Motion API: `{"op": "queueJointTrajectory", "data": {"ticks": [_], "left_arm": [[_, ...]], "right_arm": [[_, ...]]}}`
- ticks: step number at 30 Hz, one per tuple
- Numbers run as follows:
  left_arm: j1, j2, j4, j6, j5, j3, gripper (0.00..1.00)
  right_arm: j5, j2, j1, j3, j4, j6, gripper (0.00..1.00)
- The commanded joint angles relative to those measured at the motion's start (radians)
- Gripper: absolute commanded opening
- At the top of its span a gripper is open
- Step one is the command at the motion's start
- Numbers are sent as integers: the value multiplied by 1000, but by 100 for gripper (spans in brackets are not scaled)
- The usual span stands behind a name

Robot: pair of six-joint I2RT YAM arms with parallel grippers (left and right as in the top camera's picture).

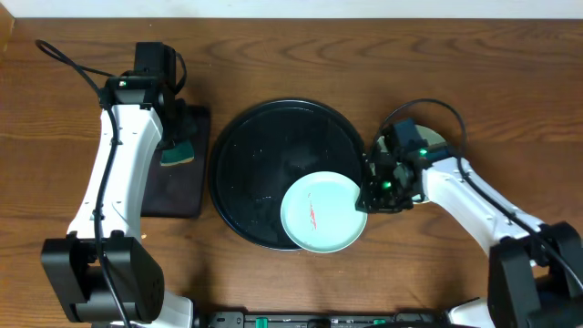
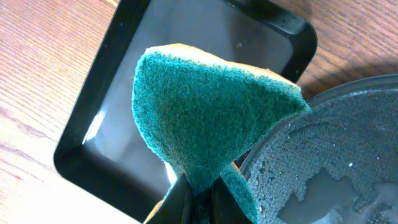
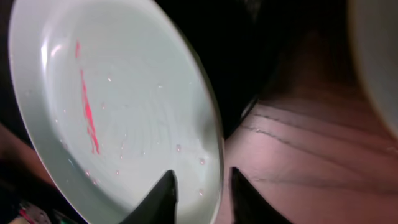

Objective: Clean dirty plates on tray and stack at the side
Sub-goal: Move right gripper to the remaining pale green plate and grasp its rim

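One pale turquoise plate [image 1: 321,212] with a red smear lies at the front right of the large round black tray [image 1: 264,164], overlapping its rim. My right gripper [image 1: 369,189] is closing on this plate's right rim. In the right wrist view its fingers [image 3: 202,180] straddle the plate's [image 3: 124,106] edge. My left gripper [image 1: 176,146] is shut on a green sponge [image 1: 180,153] and holds it over the rectangular tray. In the left wrist view the sponge [image 2: 205,112] fills the middle above the fingers [image 2: 199,199]. The yellow plate is behind my right arm.
A small rectangular black tray [image 1: 182,196] lies left of the round tray and also shows in the left wrist view [image 2: 118,99]. The round tray's surface [image 2: 336,137] is wet. The yellow plate [image 1: 430,138] lies on the table behind my right arm and shows in the right wrist view [image 3: 376,56].
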Motion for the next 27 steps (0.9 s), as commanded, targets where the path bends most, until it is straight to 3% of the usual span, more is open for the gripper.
{"op": "queueJointTrajectory", "data": {"ticks": [1, 8, 17, 27], "left_arm": [[2, -2, -5, 10, -17, 18, 8], [2, -2, -4, 10, -17, 18, 7], [2, -2, -2, 10, -17, 18, 7], [2, -2, -2, 10, -17, 18, 7]], "right_arm": [[-17, 17, 15, 6, -1, 22, 18], [-16, 17, 16, 6, 25, 26, 1], [-55, 18, 72, 9, 267, 155, 1], [116, 77, 154, 47, 481, 253, 1]]}}
